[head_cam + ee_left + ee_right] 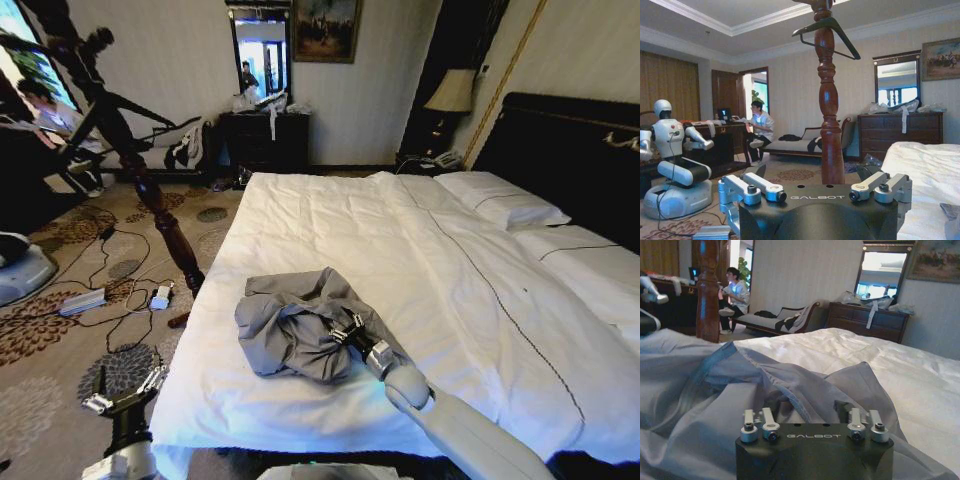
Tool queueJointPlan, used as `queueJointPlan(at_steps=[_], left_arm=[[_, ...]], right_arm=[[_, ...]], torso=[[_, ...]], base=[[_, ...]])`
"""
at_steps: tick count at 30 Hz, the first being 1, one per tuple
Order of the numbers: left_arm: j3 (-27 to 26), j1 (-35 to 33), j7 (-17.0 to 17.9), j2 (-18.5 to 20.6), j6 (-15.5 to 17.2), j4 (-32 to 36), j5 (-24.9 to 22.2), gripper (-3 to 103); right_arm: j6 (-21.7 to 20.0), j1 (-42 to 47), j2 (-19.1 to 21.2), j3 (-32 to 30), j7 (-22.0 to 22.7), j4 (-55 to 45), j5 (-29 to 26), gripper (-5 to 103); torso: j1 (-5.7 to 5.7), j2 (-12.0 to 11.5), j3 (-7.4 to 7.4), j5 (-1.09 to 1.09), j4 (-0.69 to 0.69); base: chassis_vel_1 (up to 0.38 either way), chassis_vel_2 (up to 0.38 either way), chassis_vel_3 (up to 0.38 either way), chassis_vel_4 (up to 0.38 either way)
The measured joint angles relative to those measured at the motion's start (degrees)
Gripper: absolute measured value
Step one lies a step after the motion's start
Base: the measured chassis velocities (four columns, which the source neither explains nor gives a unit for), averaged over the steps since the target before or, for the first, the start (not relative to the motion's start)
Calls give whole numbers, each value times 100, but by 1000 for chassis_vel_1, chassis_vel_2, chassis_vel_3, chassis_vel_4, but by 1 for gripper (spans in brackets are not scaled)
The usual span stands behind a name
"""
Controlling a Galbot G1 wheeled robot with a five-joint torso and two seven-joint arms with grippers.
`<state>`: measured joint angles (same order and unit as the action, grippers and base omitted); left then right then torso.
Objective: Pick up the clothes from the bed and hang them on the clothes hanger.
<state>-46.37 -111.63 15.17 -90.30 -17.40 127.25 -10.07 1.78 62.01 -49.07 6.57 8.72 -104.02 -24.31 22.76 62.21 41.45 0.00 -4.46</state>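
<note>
The clothes (290, 330) lie as a crumpled grey-blue bundle on the near part of the bed (400, 250). My right gripper (345, 328) rests on the bundle's right side. In the right wrist view its jaws stand open with folds of the clothes (740, 385) rising between and around the fingers (840, 407). My left gripper (125, 395) hangs open and empty over the carpet, left of the bed's corner. The clothes hanger (150, 195), a dark turned-wood stand, rises from the floor beside the bed's left edge. In the left wrist view its pole (829, 115) stands straight ahead of the gripper.
A dark hanger (827, 32) hangs high on the stand. Cables and power bricks (85, 300) lie on the carpet left of the bed. Another robot (672, 160) stands farther left. A dark dresser (265, 140) and a bench are by the far wall.
</note>
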Motion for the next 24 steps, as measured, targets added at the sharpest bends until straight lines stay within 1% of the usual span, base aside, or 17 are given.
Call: queueJointPlan(at_steps=[1,2,4,5,6,7,8,9,10,11,13,14,16,17,18,20,24], left_arm=[[0,4,0,4,1,0,0,100],[0,4,0,4,1,0,0,100],[1,14,0,7,4,-5,-1,100],[3,16,0,7,4,-10,-1,100],[6,17,0,7,5,-17,0,100],[6,17,0,7,5,-17,0,100],[10,16,2,7,5,-19,3,100],[12,14,1,7,4,-19,5,100],[12,5,2,7,3,-18,6,100],[12,5,2,7,3,-18,6,100],[10,-3,3,8,1,1,7,100],[10,-3,3,8,1,1,7,100],[6,-8,5,12,-7,9,5,100],[6,-8,5,12,-7,9,5,100],[6,-8,5,14,-18,3,5,100],[6,-4,6,19,-25,-15,5,100],[-1,28,4,41,-29,-59,-3,100]], right_arm=[[-7,39,5,-33,17,-44,-90,57],[-7,39,5,-33,17,-44,-90,57],[22,92,-6,-92,99,-83,-179,46],[44,102,-17,-108,135,-88,-195,46],[81,133,-37,-161,212,-113,-241,35],[81,133,-37,-161,212,-113,-241,35],[90,166,-39,-215,257,-150,-300,30],[91,201,-33,-263,285,-201,-358,30],[91,249,-16,-324,320,-277,-442,24],[91,249,-16,-324,320,-277,-442,24],[81,326,16,-437,402,-480,-702,13],[81,326,16,-437,402,-480,-702,13],[39,384,45,-655,536,-903,-1307,3],[39,384,45,-655,536,-903,-1307,3],[37,393,63,-814,553,-1130,-1575,1],[50,421,115,-1045,551,-1386,-1758,0],[116,609,297,-1430,450,-1737,-1894,0]], torso=[[0,0,0,0,0],[0,0,0,0,0],[0,0,0,0,0],[0,0,0,0,0],[-1,0,0,0,0],[-1,0,0,0,0],[0,0,0,0,0],[0,0,0,0,0],[0,0,0,0,0],[0,0,0,0,0],[-1,0,0,0,0],[-1,0,0,0,0],[0,0,0,0,0],[0,0,0,0,0],[0,0,0,0,0],[0,0,0,0,1],[0,0,0,0,1]], base=[[0,0,0,0],[0,0,0,0],[0,0,0,0],[0,0,0,0],[0,0,0,0],[0,0,0,0],[0,0,0,0],[0,0,0,0],[0,0,0,0],[0,0,0,0],[0,0,0,0],[0,0,0,0],[0,0,0,0],[0,0,0,0],[0,0,0,0],[0,0,0,0],[0,0,0,0]])
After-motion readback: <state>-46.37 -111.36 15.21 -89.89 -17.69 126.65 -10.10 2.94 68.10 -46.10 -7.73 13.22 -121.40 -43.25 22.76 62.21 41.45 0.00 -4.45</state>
